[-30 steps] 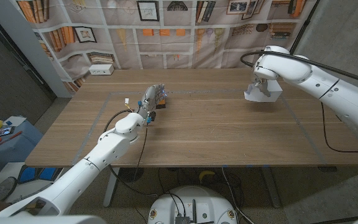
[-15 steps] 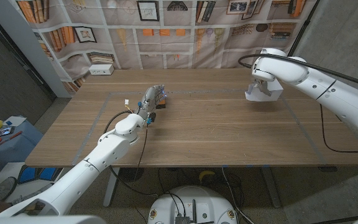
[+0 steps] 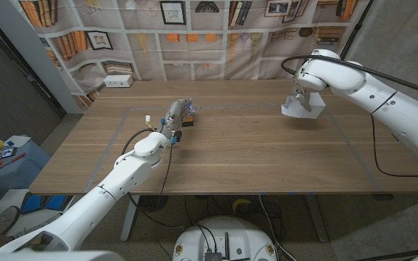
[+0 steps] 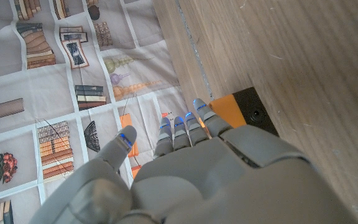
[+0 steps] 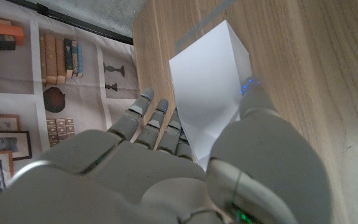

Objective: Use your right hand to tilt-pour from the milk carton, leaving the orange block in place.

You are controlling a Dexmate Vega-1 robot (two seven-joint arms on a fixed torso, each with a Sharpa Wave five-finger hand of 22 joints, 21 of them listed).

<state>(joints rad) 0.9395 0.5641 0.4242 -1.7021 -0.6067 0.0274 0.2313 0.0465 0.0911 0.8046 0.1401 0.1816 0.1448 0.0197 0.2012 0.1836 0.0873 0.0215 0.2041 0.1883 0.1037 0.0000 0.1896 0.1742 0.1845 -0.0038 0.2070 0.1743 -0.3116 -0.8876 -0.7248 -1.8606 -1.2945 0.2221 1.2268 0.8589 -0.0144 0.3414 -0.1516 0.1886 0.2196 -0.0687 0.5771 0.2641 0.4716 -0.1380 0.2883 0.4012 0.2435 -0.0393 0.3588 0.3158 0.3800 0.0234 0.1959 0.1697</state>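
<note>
A white milk carton (image 3: 294, 109) is at the table's far right, tipped toward picture left. My right hand (image 3: 306, 96) grips it from above. In the right wrist view the carton (image 5: 211, 98) sits between the thumb (image 5: 255, 102) and the other fingers (image 5: 149, 119). The orange block (image 4: 230, 111), with a black part beside it, lies on the wood just beside my left hand's fingers (image 4: 188, 121). My left hand (image 3: 179, 114) stands left of the table's middle with straight fingers, holding nothing.
A small white box (image 3: 118, 81) stands at the table's back left corner. Grey tape lines (image 3: 238, 108) frame the middle of the wooden table (image 3: 252, 152). A bookshelf-print backdrop (image 3: 194, 36) hangs behind the far edge.
My right hand has turned and shifted slightly toward picture left, and the milk carton leans further over. The left hand and orange block have not moved.
</note>
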